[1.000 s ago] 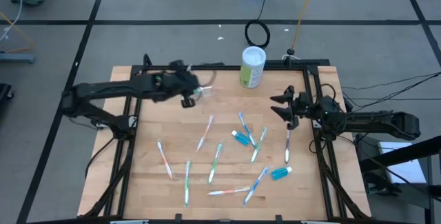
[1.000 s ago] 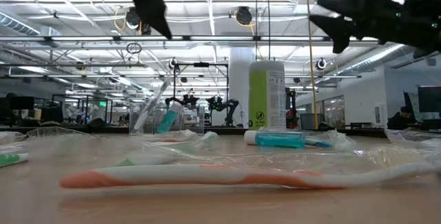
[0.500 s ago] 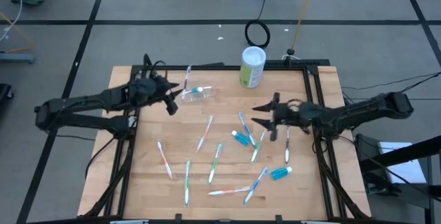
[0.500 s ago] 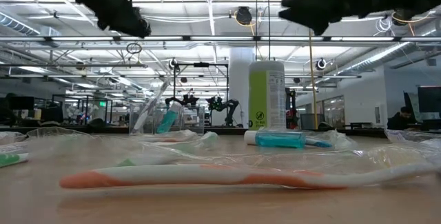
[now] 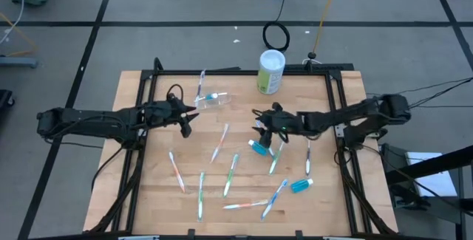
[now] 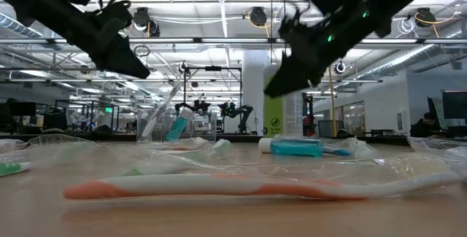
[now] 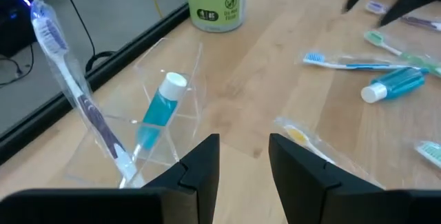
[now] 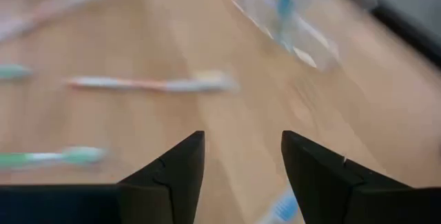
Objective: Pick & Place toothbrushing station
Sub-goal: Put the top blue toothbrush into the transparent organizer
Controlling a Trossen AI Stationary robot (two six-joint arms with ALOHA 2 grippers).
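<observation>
The clear holder (image 5: 213, 101) stands upright at the far middle of the table, with a blue toothpaste tube (image 7: 158, 109) inside and a wrapped toothbrush (image 7: 74, 89) at its mouth. Several pastel toothbrushes, such as one (image 5: 220, 142), and two more blue tubes (image 5: 258, 148) (image 5: 301, 186) lie scattered on the wood. My left gripper (image 5: 184, 120) is open and empty, left of and nearer than the holder (image 7: 169, 107). My right gripper (image 5: 259, 120) is open and empty, above the table over a toothbrush (image 5: 260, 131) near the middle.
A tall white-and-green canister (image 5: 270, 72) stands at the far edge, right of the holder; it also shows in the low view (image 6: 283, 102). An orange-and-white toothbrush (image 6: 255, 187) lies close to the low camera. A black frame (image 5: 336, 85) edges the table.
My left gripper has drawn back from the holder toward the table's left and near edges and has come lower. The holder stays standing where it was. My right gripper has swept from the right side toward the table's middle and has come down.
</observation>
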